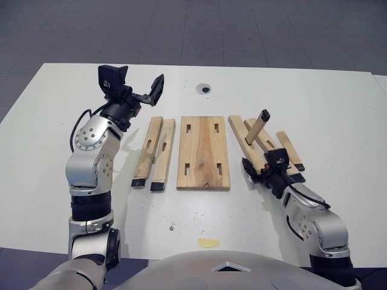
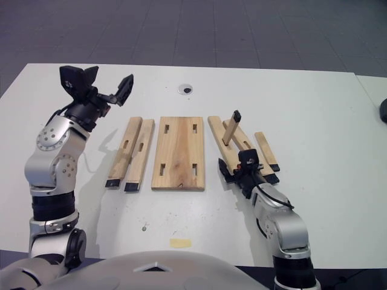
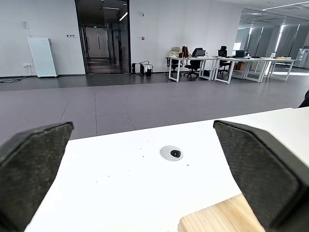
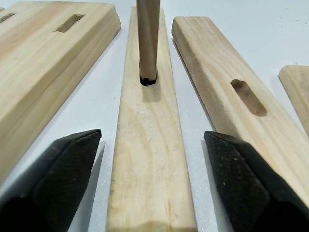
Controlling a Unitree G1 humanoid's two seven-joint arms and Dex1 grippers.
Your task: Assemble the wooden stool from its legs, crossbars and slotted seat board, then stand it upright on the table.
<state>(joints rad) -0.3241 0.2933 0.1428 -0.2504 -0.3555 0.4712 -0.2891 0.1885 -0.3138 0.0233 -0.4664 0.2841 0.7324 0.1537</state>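
Note:
The slotted seat board (image 1: 203, 151) lies flat at the table's middle. Two legs (image 1: 155, 152) lie side by side left of it. To its right lie three more wooden pieces; the one nearest the board (image 1: 245, 140) has a crossbar (image 1: 257, 127) standing tilted in its slot. My right gripper (image 1: 264, 167) is low and open, its fingers (image 4: 63, 181) on either side of that leg's (image 4: 150, 159) near end without touching it. My left gripper (image 1: 136, 82) hangs open and empty above the table, behind the left legs, and the seat board's far corner peeks in below it.
A round cable grommet (image 1: 204, 89) sits in the white table (image 1: 314, 96) behind the board. A yellow tape strip (image 1: 209, 242) lies near the front edge. Bare table spreads to the far left and far right of the parts.

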